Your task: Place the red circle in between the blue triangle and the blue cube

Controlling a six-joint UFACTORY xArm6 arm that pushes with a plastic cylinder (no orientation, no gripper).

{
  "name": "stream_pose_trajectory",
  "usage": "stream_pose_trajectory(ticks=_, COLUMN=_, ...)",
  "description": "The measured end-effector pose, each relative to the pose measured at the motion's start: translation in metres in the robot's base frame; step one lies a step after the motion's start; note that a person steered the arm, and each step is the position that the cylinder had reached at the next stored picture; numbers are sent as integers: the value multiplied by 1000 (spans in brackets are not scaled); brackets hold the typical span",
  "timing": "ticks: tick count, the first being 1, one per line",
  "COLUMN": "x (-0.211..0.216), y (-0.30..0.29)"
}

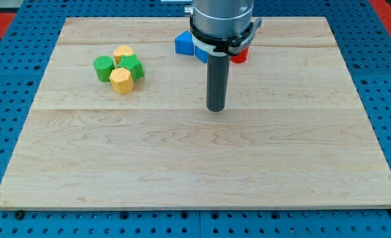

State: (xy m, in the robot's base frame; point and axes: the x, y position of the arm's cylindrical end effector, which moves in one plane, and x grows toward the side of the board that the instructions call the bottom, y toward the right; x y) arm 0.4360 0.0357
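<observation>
Room is plentiful: the bench [195, 172] lies bare across the view's lower half, and our tip [215, 110] rests there, apart from every block. We carry no gripper (only the rod). Near the top edge, a blue block [184, 43] and the red block [239, 55] peek from behind the arm, shapes and headings unclear. At the view's left cluster a green block [103, 68], another green block [131, 66], a yellow block [123, 54] and a second yellow block [121, 80].

Single raised view from the board's [195, 165] near edge, probably angled downward
</observation>
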Motion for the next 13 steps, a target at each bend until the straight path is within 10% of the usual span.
stream_pose_trajectory(ticks=4, x=-132, y=103)
stream_pose_trajectory(ticks=6, x=-151, y=3)
stream_pose_trajectory(ticks=7, x=-193, y=92)
stream_pose_trajectory(ticks=8, x=-219, y=48)
stream_pose_trajectory(ticks=10, x=-190, y=-104)
stream_pose_trajectory(ticks=13, x=-182, y=-89)
